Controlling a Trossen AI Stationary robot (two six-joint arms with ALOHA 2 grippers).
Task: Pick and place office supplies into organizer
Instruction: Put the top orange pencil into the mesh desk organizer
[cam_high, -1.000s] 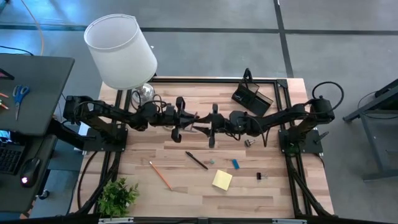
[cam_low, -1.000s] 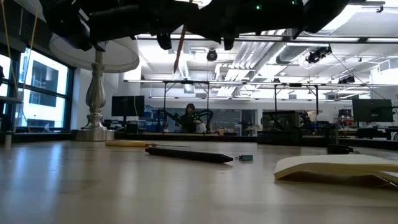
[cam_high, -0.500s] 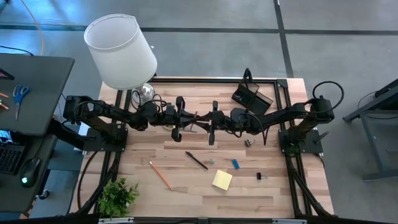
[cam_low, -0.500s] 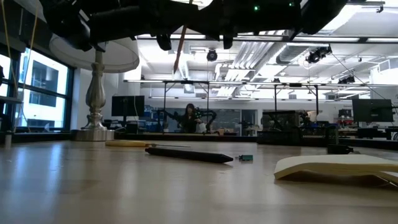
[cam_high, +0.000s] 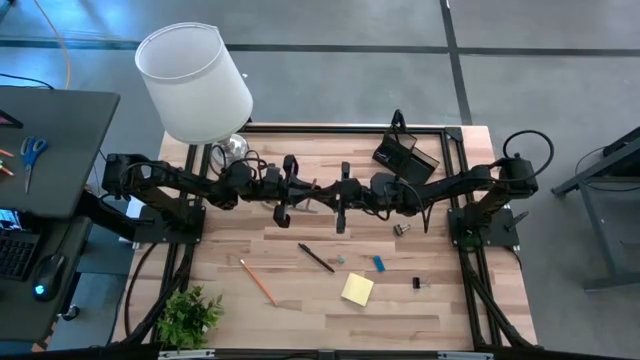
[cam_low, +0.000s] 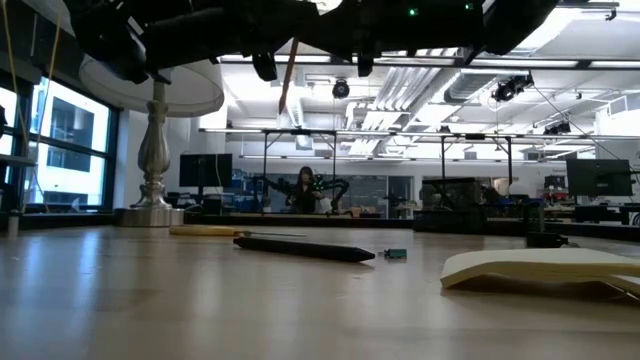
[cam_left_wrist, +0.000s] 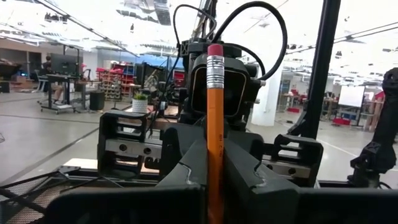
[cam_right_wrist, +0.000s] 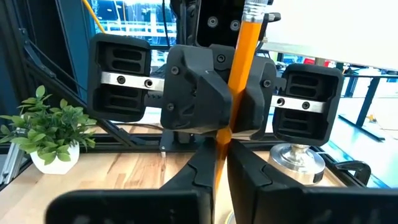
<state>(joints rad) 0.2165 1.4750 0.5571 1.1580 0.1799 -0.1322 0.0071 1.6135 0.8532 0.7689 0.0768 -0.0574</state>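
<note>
Two tools (cam_high: 300, 196) (cam_high: 338, 200), one shared orange pencil (cam_left_wrist: 215, 118)

Arms: two, matte black, jointed, on black frame bases | cables: black loops along links and at shoulders | left gripper (cam_right_wrist: 231, 102): blocky black fingers, silver plates with dark screws | right gripper (cam_left_wrist: 214, 134): same build, looped cable above

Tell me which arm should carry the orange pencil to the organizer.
Right. Both the right gripper and the left gripper clamp the orange pencil mid-table, but the organizer stands on the right arm's side, so the left would probably have to reach across.
</note>
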